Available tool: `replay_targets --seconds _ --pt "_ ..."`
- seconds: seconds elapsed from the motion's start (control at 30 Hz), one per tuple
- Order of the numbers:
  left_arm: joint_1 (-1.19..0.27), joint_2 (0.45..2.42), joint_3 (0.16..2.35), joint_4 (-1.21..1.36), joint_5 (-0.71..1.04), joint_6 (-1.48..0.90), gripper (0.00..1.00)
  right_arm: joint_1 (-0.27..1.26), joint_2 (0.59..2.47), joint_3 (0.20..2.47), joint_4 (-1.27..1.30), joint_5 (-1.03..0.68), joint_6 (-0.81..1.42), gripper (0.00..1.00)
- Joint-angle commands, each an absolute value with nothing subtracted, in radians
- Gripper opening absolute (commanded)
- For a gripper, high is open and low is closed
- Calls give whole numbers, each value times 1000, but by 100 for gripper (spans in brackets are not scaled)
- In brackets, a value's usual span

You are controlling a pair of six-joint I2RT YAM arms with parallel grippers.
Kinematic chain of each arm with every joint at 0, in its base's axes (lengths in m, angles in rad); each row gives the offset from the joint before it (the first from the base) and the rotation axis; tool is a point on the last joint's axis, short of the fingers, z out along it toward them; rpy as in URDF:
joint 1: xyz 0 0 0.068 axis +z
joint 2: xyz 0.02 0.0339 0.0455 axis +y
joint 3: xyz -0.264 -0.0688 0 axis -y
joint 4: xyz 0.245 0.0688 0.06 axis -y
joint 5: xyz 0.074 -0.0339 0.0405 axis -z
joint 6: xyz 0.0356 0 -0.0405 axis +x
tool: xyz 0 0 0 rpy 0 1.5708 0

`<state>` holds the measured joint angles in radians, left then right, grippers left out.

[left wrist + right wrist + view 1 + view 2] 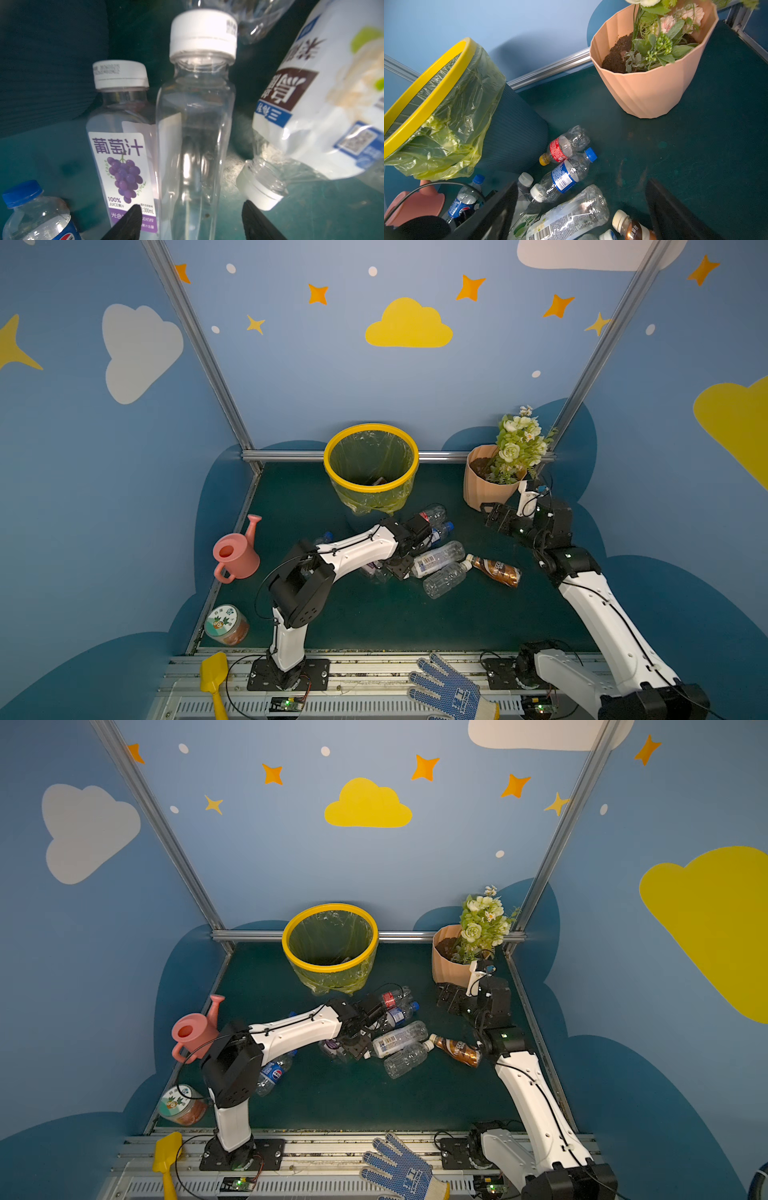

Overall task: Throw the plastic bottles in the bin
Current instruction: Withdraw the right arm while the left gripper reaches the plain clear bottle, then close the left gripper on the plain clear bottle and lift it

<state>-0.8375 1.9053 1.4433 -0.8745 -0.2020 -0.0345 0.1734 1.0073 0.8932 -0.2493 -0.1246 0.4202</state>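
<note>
Several plastic bottles point(438, 558) lie in a heap on the green mat in front of the bin point(371, 488), which is yellow-rimmed in both top views point(330, 967). My left gripper point(397, 570) reaches down into the heap. In the left wrist view its jaws point(191, 204) stand open on either side of a clear white-capped bottle point(195, 145), with a gap on one side. A grape-juice bottle point(122, 158) lies beside it. My right gripper point(492, 514) hovers open and empty near the flower pot, above a brown bottle point(496, 570).
A peach flower pot point(486, 485) stands at the back right. A pink watering can point(237, 556) and a squat jar point(226, 624) stand along the left edge. A Pepsi bottle point(272, 1073) lies under the left arm. A yellow shovel point(214, 676) and a glove point(449, 691) rest on the front rail.
</note>
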Motion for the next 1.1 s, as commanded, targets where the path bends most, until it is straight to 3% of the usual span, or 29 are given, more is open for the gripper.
replay_targets --seconds 0.0,0.37,0.53,0.9,1.07 --pt "-830 1924 1457 -911 -182 -25 70 166 1002 881 -233 -140 430 93" --pt "-818 1944 1447 -899 -144 -21 58 155 994 869 -235 -147 440 94" --pt "-814 1955 1442 -895 -143 -23 58 151 996 865 -231 -152 444 93" --pt "-813 1937 1424 -877 -133 -35 38 144 991 856 -231 -155 448 93" --pt "-813 1887 1408 -862 -146 -63 36 138 987 854 -233 -153 446 94"
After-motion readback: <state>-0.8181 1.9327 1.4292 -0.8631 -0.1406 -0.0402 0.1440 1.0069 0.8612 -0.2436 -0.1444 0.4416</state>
